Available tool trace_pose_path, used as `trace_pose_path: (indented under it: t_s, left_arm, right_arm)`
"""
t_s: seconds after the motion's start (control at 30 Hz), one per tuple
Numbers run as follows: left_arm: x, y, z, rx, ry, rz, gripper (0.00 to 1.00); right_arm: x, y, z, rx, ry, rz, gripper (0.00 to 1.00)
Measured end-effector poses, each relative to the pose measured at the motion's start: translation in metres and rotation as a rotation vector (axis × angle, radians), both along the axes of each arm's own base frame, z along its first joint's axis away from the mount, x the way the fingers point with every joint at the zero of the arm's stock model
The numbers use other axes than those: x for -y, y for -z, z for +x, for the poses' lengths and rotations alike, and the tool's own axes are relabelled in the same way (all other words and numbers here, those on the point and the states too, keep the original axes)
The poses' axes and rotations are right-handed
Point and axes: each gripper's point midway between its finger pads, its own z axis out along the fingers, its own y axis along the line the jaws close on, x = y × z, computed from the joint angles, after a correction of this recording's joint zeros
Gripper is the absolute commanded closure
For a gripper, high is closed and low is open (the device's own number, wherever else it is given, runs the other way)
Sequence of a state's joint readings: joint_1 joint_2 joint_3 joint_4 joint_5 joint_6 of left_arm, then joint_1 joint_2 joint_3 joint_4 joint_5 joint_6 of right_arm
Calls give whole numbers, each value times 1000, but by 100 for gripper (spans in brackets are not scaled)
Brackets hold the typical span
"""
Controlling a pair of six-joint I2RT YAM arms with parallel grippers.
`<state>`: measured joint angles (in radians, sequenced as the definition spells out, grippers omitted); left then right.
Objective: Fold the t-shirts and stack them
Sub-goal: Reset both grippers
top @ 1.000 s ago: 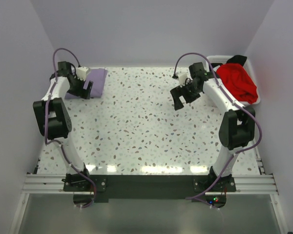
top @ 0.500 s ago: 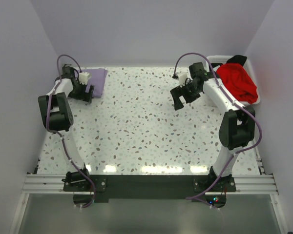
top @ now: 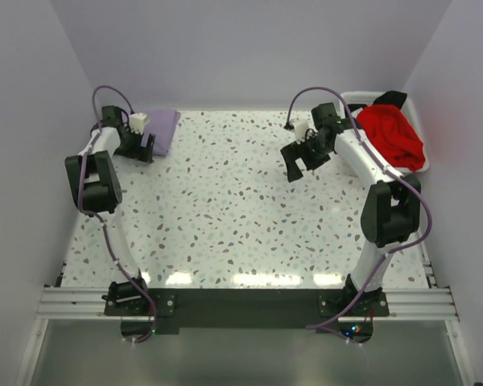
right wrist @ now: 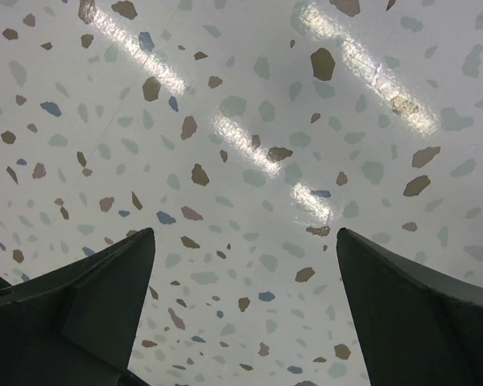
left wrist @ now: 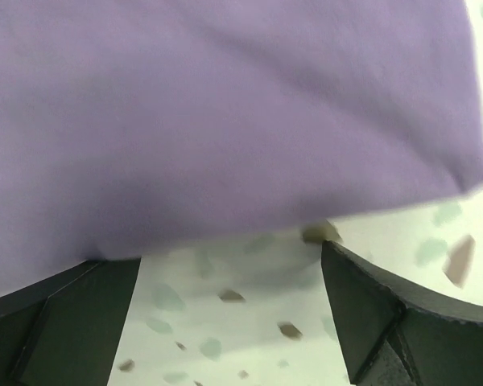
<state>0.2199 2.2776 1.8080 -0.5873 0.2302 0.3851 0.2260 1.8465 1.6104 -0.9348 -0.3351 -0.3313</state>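
Top external: arms extended, left tool (top: pixel 145 147) agape at lavender t-shirt (top: pixel 166 127), right tool (top: pixel 298 166) agape.

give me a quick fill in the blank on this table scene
1. The folded shirt beside the left gripper is ____ in colour.
2. The red shirt lies ____ the white basket.
3. The right gripper hangs over the table with its jaws ____.
Missing words: purple; in; open.

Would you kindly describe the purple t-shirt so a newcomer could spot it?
On the speckled table, go to the far left corner. A purple t-shirt lies there, folded flat. It is the only shirt on the table; the red t-shirt is heaped in the white basket.
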Motion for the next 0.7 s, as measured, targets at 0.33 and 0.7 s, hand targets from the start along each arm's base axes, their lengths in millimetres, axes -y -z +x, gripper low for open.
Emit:
trace_pose_path:
  t_s: [0.33, 0.7]
  left_arm:
    - [32, -101, -57, 90, 23, -56, 0]
    - [129, -157, -153, 229, 175, -66, 0]
  right_arm:
    - [-3, -31, 3, 82, 49, 41, 1]
    - [9, -58, -40, 174, 91, 63, 1]
